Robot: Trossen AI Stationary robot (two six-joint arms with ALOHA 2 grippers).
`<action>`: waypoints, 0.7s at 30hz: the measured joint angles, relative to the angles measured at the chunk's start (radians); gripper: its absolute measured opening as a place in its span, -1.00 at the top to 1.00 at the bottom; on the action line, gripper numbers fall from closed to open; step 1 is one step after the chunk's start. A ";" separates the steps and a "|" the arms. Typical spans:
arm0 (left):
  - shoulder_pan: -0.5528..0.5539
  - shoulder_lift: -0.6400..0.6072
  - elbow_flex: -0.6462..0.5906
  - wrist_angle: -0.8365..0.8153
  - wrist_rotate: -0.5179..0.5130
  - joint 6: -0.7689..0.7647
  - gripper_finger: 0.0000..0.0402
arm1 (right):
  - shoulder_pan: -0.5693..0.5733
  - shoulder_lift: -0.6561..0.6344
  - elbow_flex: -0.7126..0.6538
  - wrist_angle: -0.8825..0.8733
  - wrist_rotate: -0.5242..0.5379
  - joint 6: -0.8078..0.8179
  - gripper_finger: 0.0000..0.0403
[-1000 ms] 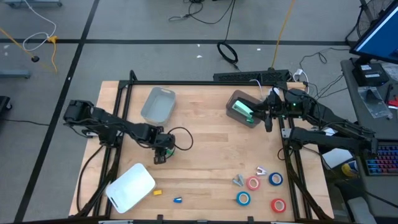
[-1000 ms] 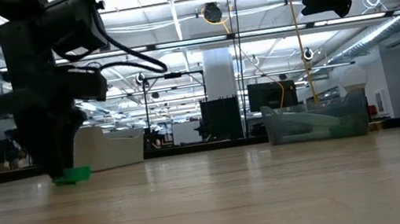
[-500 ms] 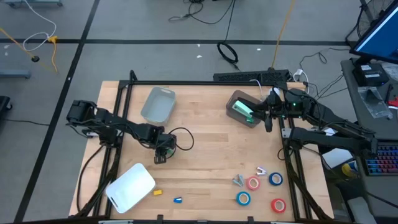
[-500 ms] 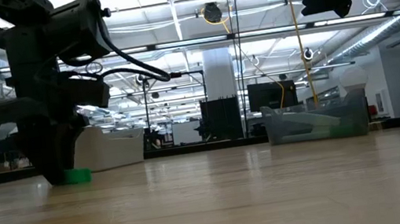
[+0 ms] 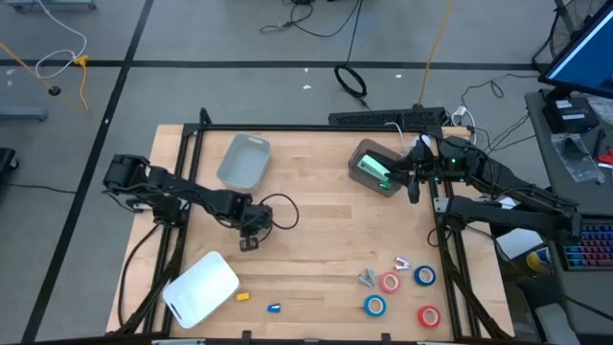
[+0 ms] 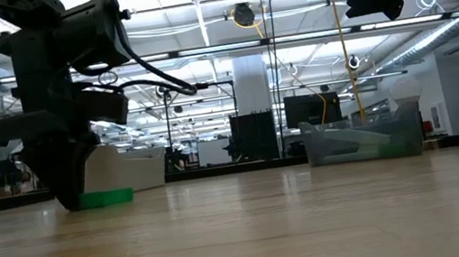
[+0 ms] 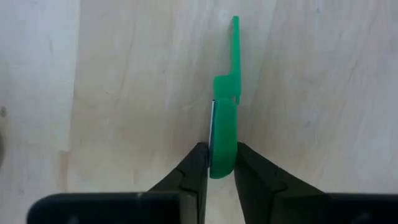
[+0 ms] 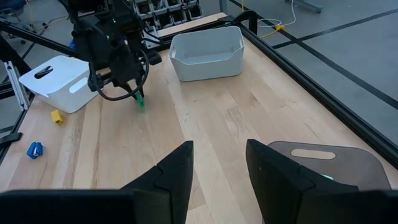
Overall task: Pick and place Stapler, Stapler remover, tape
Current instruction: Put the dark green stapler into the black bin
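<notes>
Left gripper [image 7: 217, 163]: lowered to the table near its left middle, its two fingers [image 7: 194, 167] closed against the sides of a small green piece.
Green piece [image 7: 225, 127]: thin flat plastic with a narrow stem, set on edge on the wood; probably the staple remover, though this cannot be told for sure.
Handling: judged very light and stiff; the smooth plastic may slip or twist if pinched only at its end.
Where to hold: the broad rounded body, as it is held now, not the thin stem, which looks liable to bend.
Right gripper [image 8: 217, 165]: held above the table's far right, over a dark bin [image 5: 375, 167] with something green inside; fingers apart, nothing between them.
Tape rolls [image 5: 389, 283]: two red and two blue, lying flat near the table's front right corner, well apart from both grippers.
Grey bin [image 5: 243, 161]: open, at the far left of the table.
White bin [image 5: 200, 287]: at the front left.
</notes>
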 joint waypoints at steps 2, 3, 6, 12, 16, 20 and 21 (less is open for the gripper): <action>-0.001 0.004 0.019 0.000 0.023 0.002 0.68 | 0.000 0.000 0.000 0.004 0.000 0.000 0.30; -0.001 0.006 0.032 0.004 0.037 0.002 0.68 | 0.000 0.002 0.000 0.012 -0.004 0.001 0.30; 0.004 0.004 0.082 0.011 0.051 0.001 0.68 | 0.000 0.014 0.000 0.053 -0.068 0.035 0.30; 0.014 0.004 0.214 0.023 0.030 0.005 0.69 | 0.000 0.081 0.000 0.129 -0.257 0.076 0.30; 0.029 0.004 0.303 0.101 0.019 0.004 0.69 | 0.034 0.142 0.000 0.182 -0.289 0.076 0.30; 0.056 0.002 0.382 0.164 -0.047 -0.028 0.69 | 0.108 0.204 0.000 0.276 -0.290 0.031 0.30; 0.066 0.002 0.399 0.175 -0.060 -0.048 0.69 | 0.125 0.215 0.000 0.305 -0.288 0.021 0.30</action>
